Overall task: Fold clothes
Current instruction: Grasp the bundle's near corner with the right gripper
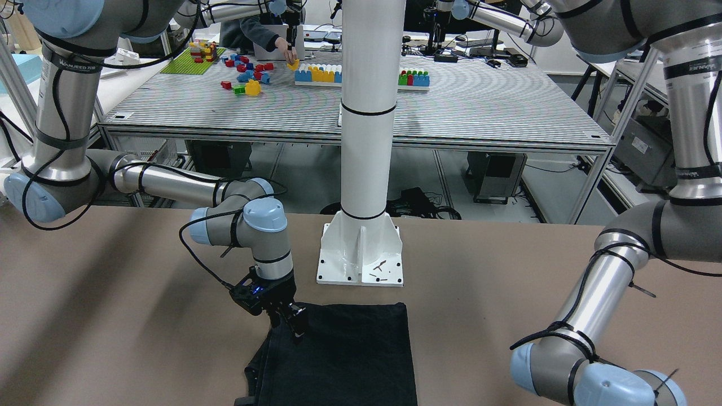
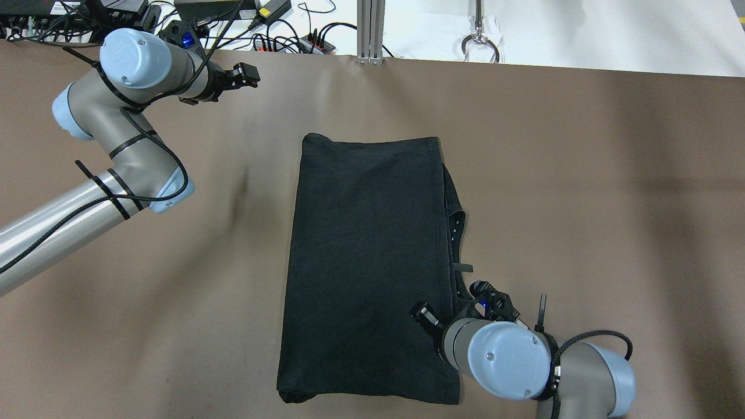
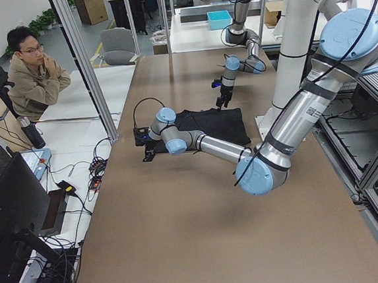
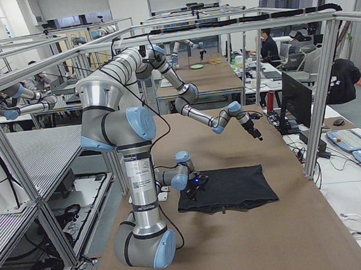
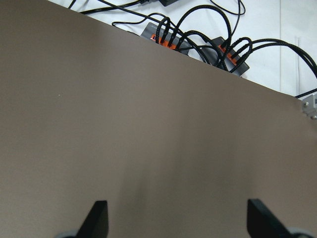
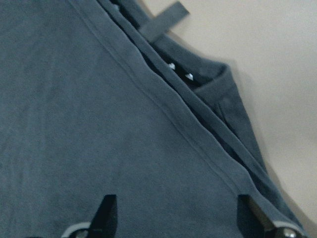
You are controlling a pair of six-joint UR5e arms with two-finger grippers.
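Right gripper (image 6: 177, 214) wide over garment (image 2: 366, 250) hem (image 6: 163, 104) at 4 o'clock; I'd pinch every layer. Left gripper (image 5: 176, 218) wide too, at 10 o'clock.

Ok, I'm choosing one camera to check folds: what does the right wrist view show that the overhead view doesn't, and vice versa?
Only the right wrist view: the right claw with both fingertips spread, open over the garment, plus the stitch lines of the hem. Only the overhead view: the garment's whole, roughly rectangular outline, the left claw far off near the table's edge, and cables beyond the edge. Both: the dark garment, its hemmed edge and the small tab sticking out beside it.
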